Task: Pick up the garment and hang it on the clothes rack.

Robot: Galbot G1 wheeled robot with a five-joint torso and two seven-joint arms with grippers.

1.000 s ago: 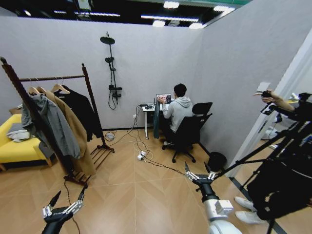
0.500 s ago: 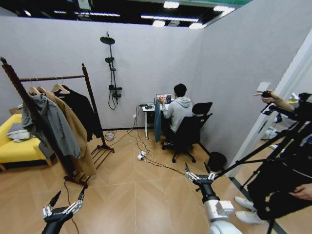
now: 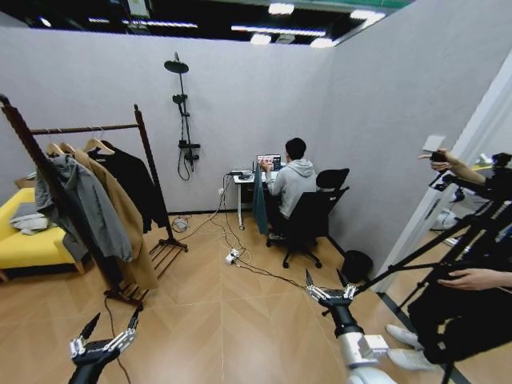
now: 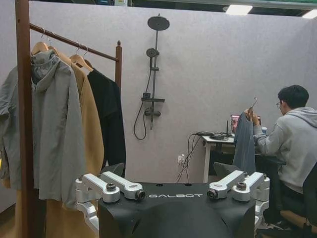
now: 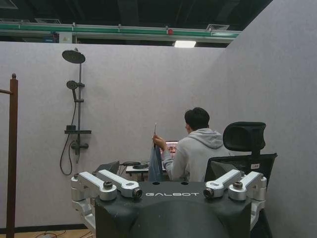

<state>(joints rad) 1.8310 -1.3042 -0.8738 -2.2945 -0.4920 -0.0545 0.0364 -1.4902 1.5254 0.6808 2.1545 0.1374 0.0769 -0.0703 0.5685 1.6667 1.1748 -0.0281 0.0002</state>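
The garment (image 3: 259,205) is a dark teal cloth on a hanger, held up by a seated person's hand beside the desk at the far wall; it also shows as the garment (image 4: 244,143) and the garment (image 5: 155,167). The clothes rack (image 3: 150,160) stands at the left with a grey hooded coat, a tan coat and a black jacket on its bar; its post (image 4: 23,99) is close to my left wrist. My left gripper (image 3: 110,322) and right gripper (image 3: 324,278) are well above the floor, both open and holding nothing, far from the garment.
A yellow sofa (image 3: 28,244) sits behind the rack. Cables and a power strip (image 3: 231,256) lie on the wooden floor ahead. An office chair (image 3: 308,220), a black bin (image 3: 355,264) and a camera tripod (image 3: 448,256) at the right narrow the way.
The person has shifted the hanging garment slightly beside the desk. My right gripper has sunk a little and drifted right. The left gripper has not moved.
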